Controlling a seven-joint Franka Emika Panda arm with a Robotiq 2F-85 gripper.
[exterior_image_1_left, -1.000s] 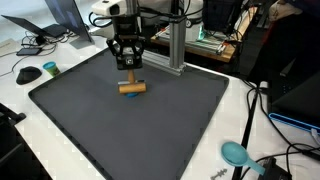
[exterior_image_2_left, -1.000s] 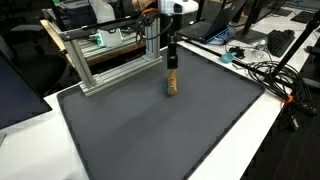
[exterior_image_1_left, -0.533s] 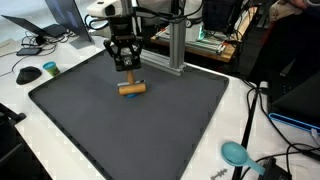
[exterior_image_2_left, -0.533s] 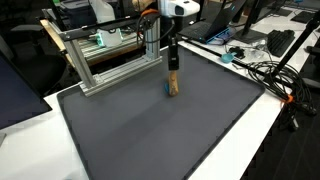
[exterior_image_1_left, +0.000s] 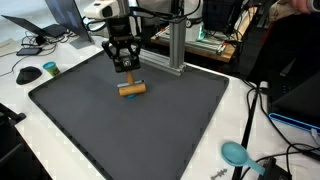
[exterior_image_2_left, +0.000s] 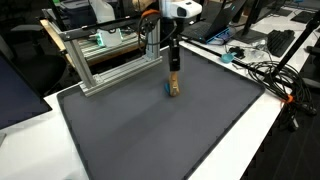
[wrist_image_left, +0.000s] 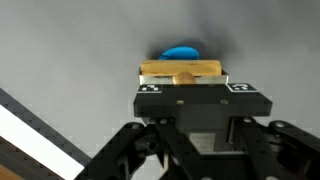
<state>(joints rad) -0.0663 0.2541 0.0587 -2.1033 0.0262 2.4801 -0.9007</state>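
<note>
A tan wooden roller lies on the dark grey mat, with a small blue piece showing beside it. My gripper hangs straight above that roller, a short way off the mat, shut on the roller's handle between its fingers. In the wrist view the gripper body hides its own fingertips. Just beyond it there I see the wooden roller and the blue piece against the mat.
An aluminium frame stands at the mat's back edge, close behind the gripper. A teal object and cables lie on the white table off the mat. A black mouse sits by a laptop.
The gripper has moved slightly sideways, still shut. The wooden roller on the mat has moved slightly too.
</note>
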